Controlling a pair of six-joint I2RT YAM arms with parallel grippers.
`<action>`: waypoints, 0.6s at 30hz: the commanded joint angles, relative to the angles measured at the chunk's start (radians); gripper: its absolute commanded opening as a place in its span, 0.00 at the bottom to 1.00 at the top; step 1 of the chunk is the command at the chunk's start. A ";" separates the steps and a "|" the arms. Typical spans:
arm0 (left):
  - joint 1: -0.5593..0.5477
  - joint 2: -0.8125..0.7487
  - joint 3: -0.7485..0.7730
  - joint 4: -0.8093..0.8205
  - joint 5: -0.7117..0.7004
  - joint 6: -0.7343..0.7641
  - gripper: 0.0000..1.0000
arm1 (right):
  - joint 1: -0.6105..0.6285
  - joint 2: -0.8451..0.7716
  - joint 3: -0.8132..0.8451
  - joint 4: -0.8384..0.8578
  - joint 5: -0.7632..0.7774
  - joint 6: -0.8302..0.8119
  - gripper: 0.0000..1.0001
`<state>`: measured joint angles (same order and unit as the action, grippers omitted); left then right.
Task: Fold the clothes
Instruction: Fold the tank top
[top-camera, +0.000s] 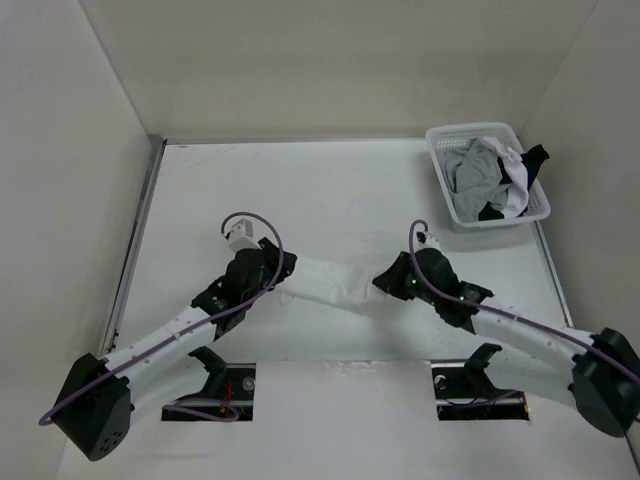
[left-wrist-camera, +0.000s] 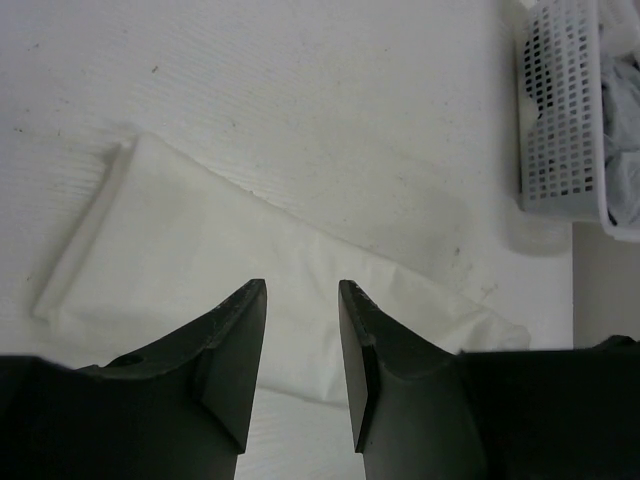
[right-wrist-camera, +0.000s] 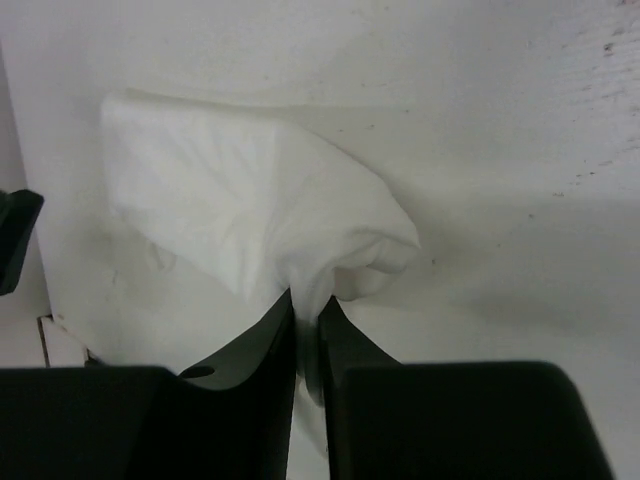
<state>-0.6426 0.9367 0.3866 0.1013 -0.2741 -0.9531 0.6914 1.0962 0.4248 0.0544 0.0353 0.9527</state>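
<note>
Fabric lay stretched between the two arms in the top view. We counted one white garment (top-camera: 325, 285) in the middle of the table (top-camera: 300, 190), with the left gripper (top-camera: 280, 288) at its left end and the right gripper (top-camera: 382, 283) at its right end. One basket (top-camera: 470, 128) stood well apart in the far right corner, holding grey and black clothes (top-camera: 490, 180) in a heap we could not count.

From the left wrist, the left gripper (left-wrist-camera: 300, 290) hung over the white garment (left-wrist-camera: 200, 230). Its jaws were apart, flat cloth showed through the gap, and nothing was pinched. The basket (left-wrist-camera: 560, 120) sat at the upper right edge.

From the right wrist, the right gripper (right-wrist-camera: 305, 300) was clamped on a bunched edge of the white garment (right-wrist-camera: 250, 200), which puckered up toward it.

We judged the step to be folding the right end over to the left. To do it well, the left jaws should stay clear while the right gripper carries its end over. The right arm alone should then lay it down evenly, since such thin cloth could slip or drag askew.
</note>
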 joint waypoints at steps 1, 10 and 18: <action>0.008 -0.059 0.060 -0.032 -0.014 0.016 0.33 | 0.071 -0.129 0.113 -0.226 0.112 -0.038 0.17; 0.145 -0.185 0.052 -0.121 0.042 0.043 0.34 | 0.188 0.201 0.540 -0.334 0.144 -0.132 0.20; 0.234 -0.231 0.012 -0.126 0.133 0.045 0.35 | 0.224 0.660 0.877 -0.341 0.091 -0.164 0.20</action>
<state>-0.4309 0.7242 0.4000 -0.0322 -0.1951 -0.9234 0.8986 1.6787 1.2037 -0.2550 0.1406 0.8192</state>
